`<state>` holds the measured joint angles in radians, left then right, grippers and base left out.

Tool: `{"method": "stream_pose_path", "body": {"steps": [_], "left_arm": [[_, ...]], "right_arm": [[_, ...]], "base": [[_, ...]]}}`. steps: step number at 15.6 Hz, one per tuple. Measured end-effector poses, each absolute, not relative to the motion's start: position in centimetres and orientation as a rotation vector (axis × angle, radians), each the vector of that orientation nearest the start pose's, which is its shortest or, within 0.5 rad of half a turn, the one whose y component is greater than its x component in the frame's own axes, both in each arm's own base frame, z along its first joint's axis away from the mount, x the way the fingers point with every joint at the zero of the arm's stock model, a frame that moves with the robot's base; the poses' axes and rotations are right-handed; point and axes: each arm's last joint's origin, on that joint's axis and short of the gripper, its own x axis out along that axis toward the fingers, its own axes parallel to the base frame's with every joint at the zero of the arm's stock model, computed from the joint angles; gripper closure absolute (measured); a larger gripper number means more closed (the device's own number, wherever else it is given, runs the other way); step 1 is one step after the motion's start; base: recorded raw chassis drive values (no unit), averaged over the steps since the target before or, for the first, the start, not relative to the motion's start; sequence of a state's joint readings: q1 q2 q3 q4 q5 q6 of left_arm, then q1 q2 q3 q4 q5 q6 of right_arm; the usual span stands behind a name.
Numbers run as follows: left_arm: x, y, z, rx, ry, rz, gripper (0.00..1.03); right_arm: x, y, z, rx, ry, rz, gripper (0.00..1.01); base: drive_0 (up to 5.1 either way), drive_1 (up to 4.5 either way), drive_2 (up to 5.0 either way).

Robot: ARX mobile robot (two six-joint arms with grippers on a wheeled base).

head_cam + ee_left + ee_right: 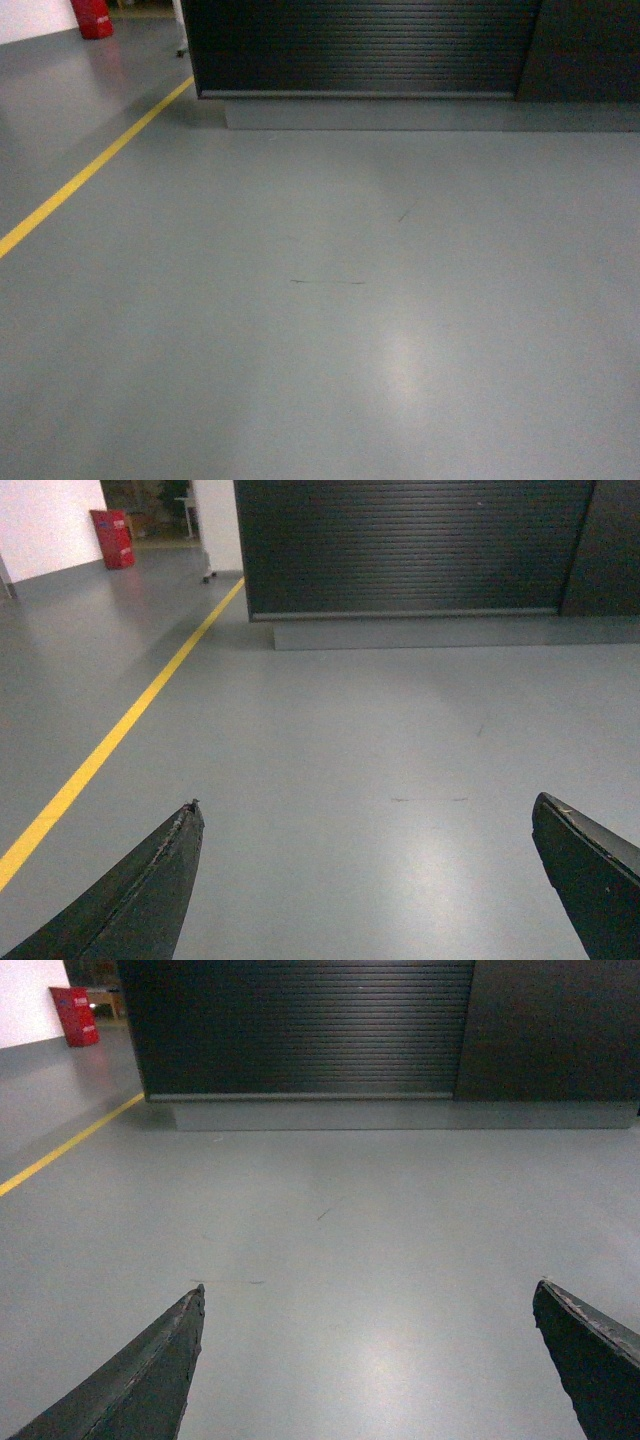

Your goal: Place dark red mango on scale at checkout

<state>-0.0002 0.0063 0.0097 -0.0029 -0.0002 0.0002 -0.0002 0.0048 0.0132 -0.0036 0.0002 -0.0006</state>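
Observation:
The checkout (360,45) shows only as its ribbed black front panel, straight ahead across the grey floor; it also fills the top of the left wrist view (410,545) and the right wrist view (300,1025). Its top is out of view, and so are the scale and the dark red mango. My left gripper (365,802) is open, both black fingers spread wide over bare floor with nothing between them. My right gripper (370,1285) is open too and holds nothing. Neither gripper appears in the head view.
A yellow floor line (90,170) runs diagonally on the left toward the counter's left corner. A red object (92,18) stands at the far left by a white wall. A grey plinth (420,112) runs under the counter front.

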Motion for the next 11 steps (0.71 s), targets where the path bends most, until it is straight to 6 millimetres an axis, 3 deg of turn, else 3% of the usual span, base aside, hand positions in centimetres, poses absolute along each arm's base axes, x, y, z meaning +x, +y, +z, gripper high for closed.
{"method": "stream_pose_path", "body": {"steps": [11], "left_arm": [[9.75,0.0,16.61,0.0,-0.002,0.0,0.05]], "right_arm": [[9.72,0.0,16.72,-0.001,-0.004,0.0,0.03]], "base": [[0.0,2.97,-2.9]]}}
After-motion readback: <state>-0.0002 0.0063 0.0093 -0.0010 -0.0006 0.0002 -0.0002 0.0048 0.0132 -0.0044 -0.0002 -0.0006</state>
